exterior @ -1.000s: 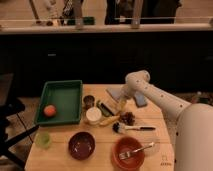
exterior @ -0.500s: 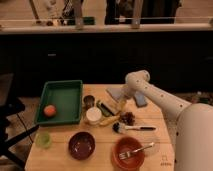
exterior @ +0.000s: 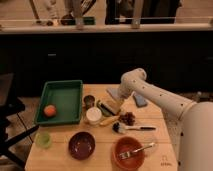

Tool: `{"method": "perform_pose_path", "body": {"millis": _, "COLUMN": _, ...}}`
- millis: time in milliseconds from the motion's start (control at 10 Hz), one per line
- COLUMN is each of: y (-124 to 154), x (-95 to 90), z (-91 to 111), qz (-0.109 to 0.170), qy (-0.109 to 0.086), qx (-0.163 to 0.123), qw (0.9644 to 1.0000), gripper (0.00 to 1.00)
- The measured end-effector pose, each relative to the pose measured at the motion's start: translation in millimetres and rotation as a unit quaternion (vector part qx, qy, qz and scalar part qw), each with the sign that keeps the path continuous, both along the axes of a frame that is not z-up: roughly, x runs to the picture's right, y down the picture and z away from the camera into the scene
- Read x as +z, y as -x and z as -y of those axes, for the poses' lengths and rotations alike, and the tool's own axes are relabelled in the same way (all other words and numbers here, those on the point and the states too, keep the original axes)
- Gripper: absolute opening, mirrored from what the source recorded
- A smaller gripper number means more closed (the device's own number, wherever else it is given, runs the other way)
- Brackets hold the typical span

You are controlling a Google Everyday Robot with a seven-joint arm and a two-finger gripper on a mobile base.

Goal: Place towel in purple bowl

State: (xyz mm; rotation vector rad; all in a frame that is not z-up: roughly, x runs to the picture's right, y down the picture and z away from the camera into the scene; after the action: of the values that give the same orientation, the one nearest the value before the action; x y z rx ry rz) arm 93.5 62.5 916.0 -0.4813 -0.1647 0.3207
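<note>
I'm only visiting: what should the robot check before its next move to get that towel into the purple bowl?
1. Towel found: ok. The towel lies flat at the table's far side.
2. Gripper at towel: cannot tell. The gripper hangs low just beside it.
3. Towel lifted: not ok. It lies on the table.
4. Purple bowl free: ok. The purple bowl looks empty near the front edge.
5. Path clear: not ok. The white cup and banana sit between.
</note>
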Motion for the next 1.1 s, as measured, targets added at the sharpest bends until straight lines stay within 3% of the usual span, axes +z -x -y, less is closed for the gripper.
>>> {"method": "perform_pose_path", "body": {"millis": 600, "y": -1, "x": -9.7, "z": 10, "qz": 0.014, "qy": -0.012, "qx": -0.029, "qw": 0.9994, "gripper": 0.8}}
{"method": "perform_pose_path", "body": {"millis": 1100, "y": -20, "x": -15.8, "z": 33, "qz": 0.015, "qy": -0.013, "qx": -0.052, "qw": 0.9985, "gripper": 0.8}}
